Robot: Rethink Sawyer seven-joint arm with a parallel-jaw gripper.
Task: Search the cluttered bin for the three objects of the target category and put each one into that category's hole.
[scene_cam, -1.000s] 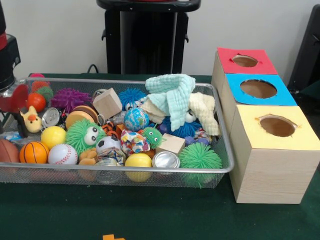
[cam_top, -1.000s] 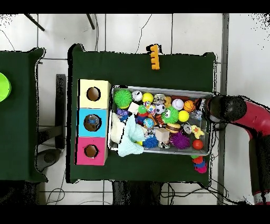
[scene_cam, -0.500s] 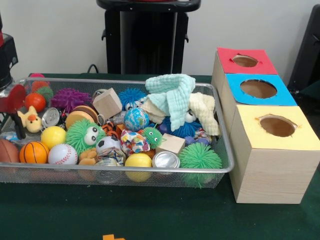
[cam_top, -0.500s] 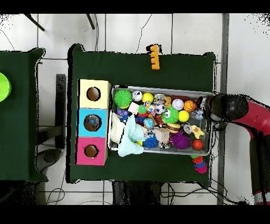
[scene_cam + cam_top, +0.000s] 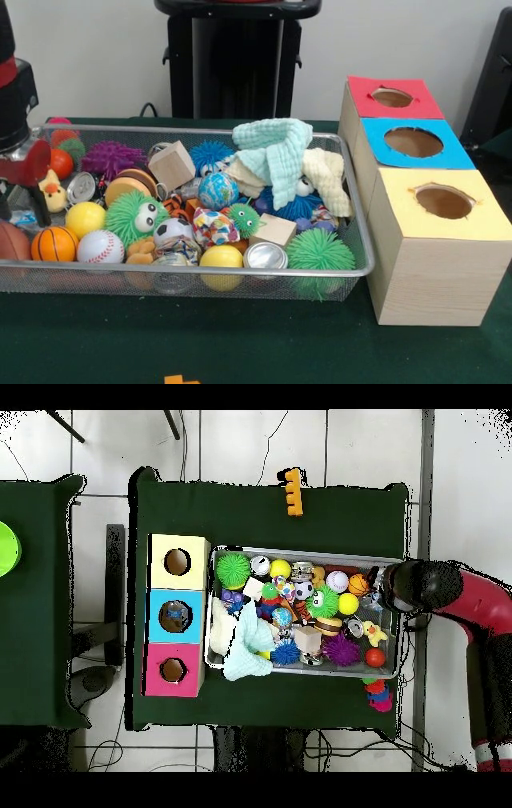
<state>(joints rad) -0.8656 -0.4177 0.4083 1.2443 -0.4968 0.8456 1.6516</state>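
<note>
Red and black, the end effector hangs at the left edge of the front view, over the left end of the wire bin. Its red body sits low among the toys, with a dark finger reaching down beside the little yellow duck; whether the fingers are spread or pressed together cannot be told, nor whether they touch or hold anything. In the overhead view the arm comes in from the right of the frame and ends at the bin's right end.

The bin stands on the green bench and is full. At its lower left lie a basketball, a baseball and a yellow ball, with a fuzzy green ball with eyes just beside them. Nearer the middle are a soccer ball, a globe-patterned ball, two wooden blocks and a tin can. A spiky green ball sits in the lower right corner, and a pale green cloth is heaped at the upper right.

Just right of the bin stands a row of three wooden boxes, each with a round hole on top: the red box at the upper right of the frame, the blue box in the middle, the yellow box lowest. A small orange piece lies on the bench at the bottom edge.
</note>
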